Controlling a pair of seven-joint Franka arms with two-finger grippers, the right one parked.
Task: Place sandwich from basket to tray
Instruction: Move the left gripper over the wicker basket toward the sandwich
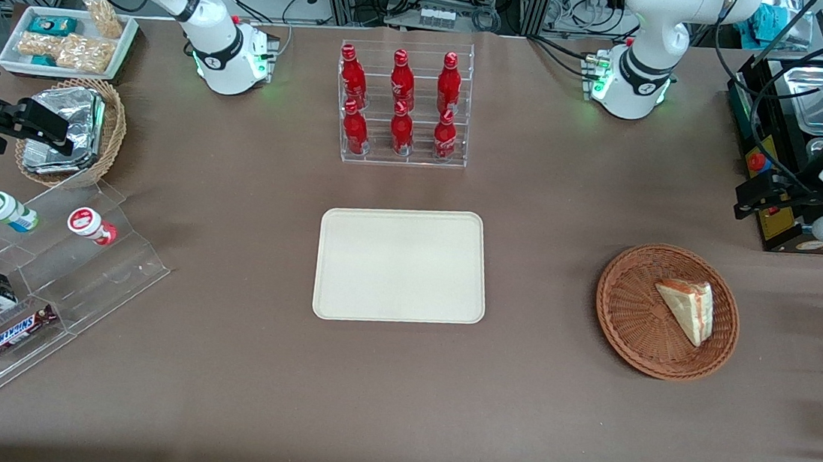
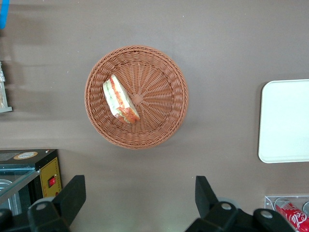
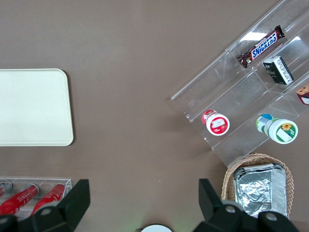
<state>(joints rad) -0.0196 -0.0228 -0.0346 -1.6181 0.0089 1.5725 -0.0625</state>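
Wicker weave rings your round basket (image 1: 630, 312) right of the tray, cradling the wrapped triangular sandwich (image 1: 687, 309); your gripper (image 2: 137, 195) hangs above, spread wide; smooth rectangular tray (image 1: 400, 265) sits mid-tabletop.

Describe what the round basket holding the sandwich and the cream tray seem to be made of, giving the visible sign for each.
The basket looks like woven reddish-brown wicker: radial ribs and a braided rim show. The tray seems to be matte cream plastic or similar: smooth, uniform, rounded corners, low moulded rim. The sandwich lies in the basket. The end effector is open, raised above the table beside the basket.
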